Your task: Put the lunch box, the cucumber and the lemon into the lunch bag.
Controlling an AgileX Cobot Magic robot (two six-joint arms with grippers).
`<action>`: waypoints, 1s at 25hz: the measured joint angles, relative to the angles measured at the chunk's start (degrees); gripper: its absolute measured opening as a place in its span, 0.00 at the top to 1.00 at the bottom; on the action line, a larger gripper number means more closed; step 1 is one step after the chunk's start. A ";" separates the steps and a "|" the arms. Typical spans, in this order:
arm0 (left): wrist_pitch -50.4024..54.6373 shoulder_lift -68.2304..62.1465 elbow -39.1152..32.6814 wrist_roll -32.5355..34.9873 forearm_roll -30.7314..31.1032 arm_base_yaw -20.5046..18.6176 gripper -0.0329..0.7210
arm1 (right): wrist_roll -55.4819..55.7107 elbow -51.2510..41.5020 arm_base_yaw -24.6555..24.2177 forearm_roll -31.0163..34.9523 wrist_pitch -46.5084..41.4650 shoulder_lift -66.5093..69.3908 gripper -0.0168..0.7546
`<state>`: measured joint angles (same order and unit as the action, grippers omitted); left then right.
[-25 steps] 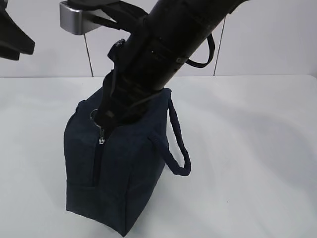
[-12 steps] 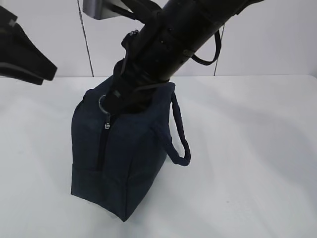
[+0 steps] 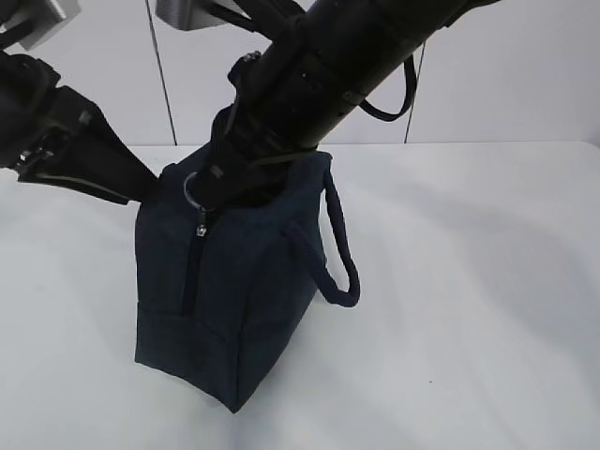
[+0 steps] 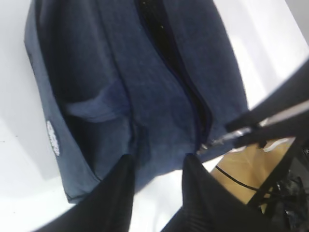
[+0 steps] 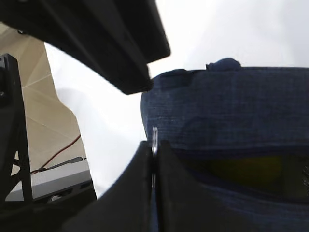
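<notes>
**Zipper pull pinched, bag braced**

The lunch bag point(image 3: 225, 300) stands upright at table centre, long axis running near-left to far-right, zipper end facing near. Something yellow shows through the open slit. Right gripper point(image 5: 153, 159) is clamped on the silver ring pull point(image 3: 195, 190), probably to work the zipper. Left gripper point(image 4: 157, 169) hangs half-open, empty, over the bag's left side, likely to steady it.

Pretty bright, flat light overall; the white surface point(image 3: 487, 281) is nearly blown out, with only soft shadows. The lunch bag point(image 3: 230, 300) reads almost black in the exterior view. Both wrist views are soft, with close parts blurry and dark.
</notes>
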<state>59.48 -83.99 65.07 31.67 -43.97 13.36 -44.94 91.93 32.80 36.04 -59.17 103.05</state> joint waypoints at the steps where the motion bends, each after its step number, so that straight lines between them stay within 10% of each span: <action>1: -0.57 -0.38 0.00 0.11 0.00 0.00 0.63 | 0.00 0.00 0.00 0.26 0.00 0.00 0.97; 20: -0.91 -5.63 0.00 6.90 -2.62 0.45 0.64 | -0.62 0.00 0.00 1.02 0.11 0.00 0.97; 25: -0.77 -6.65 0.00 7.12 -2.86 0.45 0.82 | -0.62 0.00 0.00 1.02 0.11 0.00 0.97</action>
<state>58.71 -90.64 65.07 38.79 -46.83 13.81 -45.56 91.93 32.80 37.05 -59.06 103.05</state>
